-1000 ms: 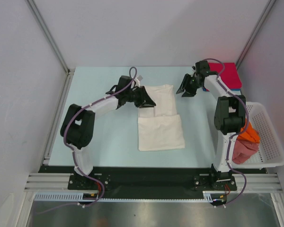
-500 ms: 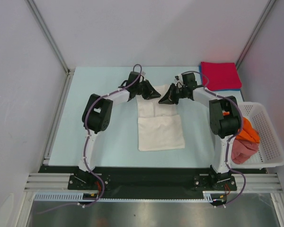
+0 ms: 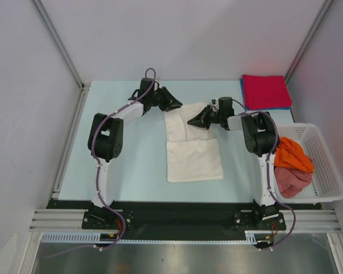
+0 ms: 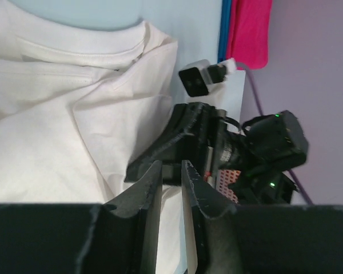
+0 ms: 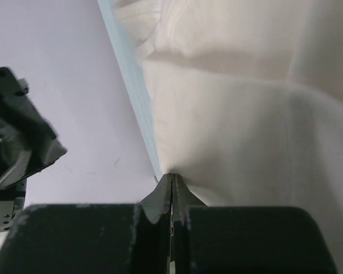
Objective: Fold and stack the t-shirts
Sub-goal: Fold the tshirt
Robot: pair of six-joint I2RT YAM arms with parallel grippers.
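The white t-shirt lies half folded in the middle of the table, its near part doubled over; no logo shows. My left gripper is at its far left corner. In the left wrist view the jaws stand a narrow gap apart with white cloth between them. My right gripper is at the shirt's far right part. In the right wrist view it is shut, pinching the cloth's edge. A folded red t-shirt lies on a blue one at the far right corner.
A white lattice basket stands at the right edge and holds an orange t-shirt and a pinkish-red one. The right gripper's wrist shows in the left wrist view. Grey walls and metal posts enclose the table.
The left gripper moved forward to the shirt's far left corner. The right gripper swung from near the red stack down onto the shirt's far right part and shut on it.
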